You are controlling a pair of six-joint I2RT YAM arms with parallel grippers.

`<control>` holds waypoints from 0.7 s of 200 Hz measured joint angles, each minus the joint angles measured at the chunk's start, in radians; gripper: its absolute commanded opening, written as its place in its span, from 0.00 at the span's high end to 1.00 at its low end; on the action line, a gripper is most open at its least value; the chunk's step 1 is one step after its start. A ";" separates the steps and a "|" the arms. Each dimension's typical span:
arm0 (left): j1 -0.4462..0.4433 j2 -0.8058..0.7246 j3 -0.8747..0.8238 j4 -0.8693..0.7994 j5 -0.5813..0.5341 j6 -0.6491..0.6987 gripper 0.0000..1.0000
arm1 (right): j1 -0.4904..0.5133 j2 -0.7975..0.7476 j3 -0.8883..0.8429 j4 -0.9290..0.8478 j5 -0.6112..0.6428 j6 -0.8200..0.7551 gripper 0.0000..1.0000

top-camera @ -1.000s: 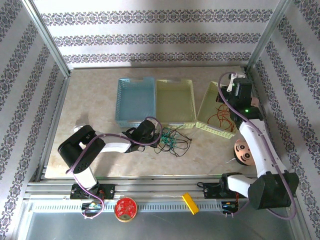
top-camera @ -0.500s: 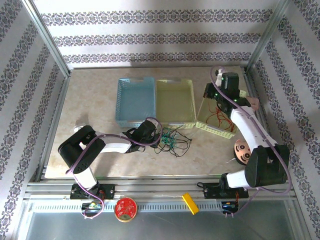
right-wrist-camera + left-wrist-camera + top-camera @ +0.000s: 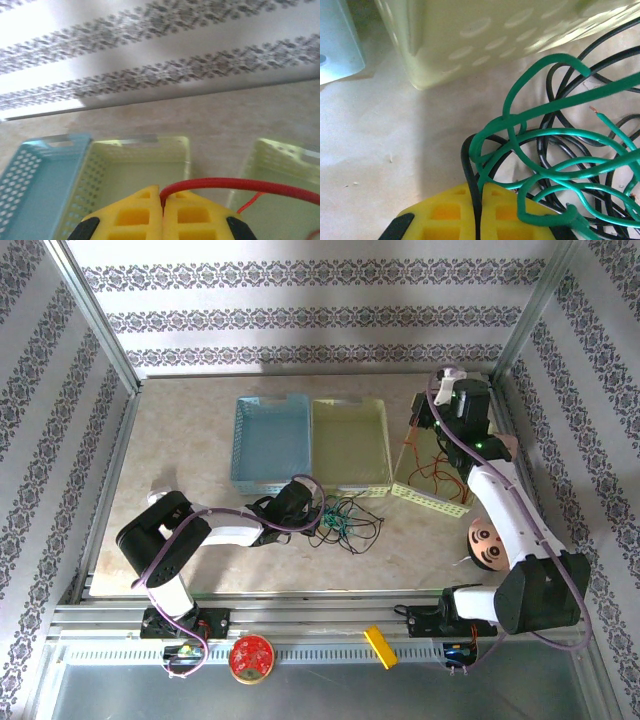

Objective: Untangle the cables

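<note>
A beige, stone-patterned table [image 3: 190, 440] stands boxed in by white wallpaper [image 3: 300, 320] with grey floral bands, behind it and on both sides. Aluminium posts [image 3: 95, 315] rise from its far corners. Bright, even light falls across it.

Left basket [image 3: 270, 440], middle basket [image 3: 349, 445] and right basket [image 3: 432, 500] form a row mid-frame. Below middle basket lies cable clump [image 3: 342, 520]; in right basket lie loose cables [image 3: 440, 476].
</note>
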 measured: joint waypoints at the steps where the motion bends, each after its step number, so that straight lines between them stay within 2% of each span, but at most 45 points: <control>1: 0.000 0.000 0.000 0.000 0.000 0.000 1.00 | -0.001 0.000 -0.002 0.000 0.005 0.001 1.00; 63: 0.000 0.001 0.005 -0.008 0.000 0.000 1.00 | -0.072 0.000 -0.089 -0.068 0.309 0.083 1.00; 89: 0.000 0.002 0.011 -0.018 0.000 0.000 1.00 | -0.091 0.031 -0.113 -0.094 0.328 0.123 0.98; 115: -0.001 0.004 0.021 -0.031 0.001 0.003 1.00 | -0.091 0.127 -0.115 -0.123 0.272 0.177 0.94; 125: -0.001 0.006 0.024 -0.035 0.001 0.004 1.00 | -0.091 0.168 -0.116 -0.138 0.242 0.201 0.89; 140: -0.001 0.006 0.027 -0.040 0.001 0.007 1.00 | -0.091 0.208 -0.129 -0.155 0.202 0.238 0.65</control>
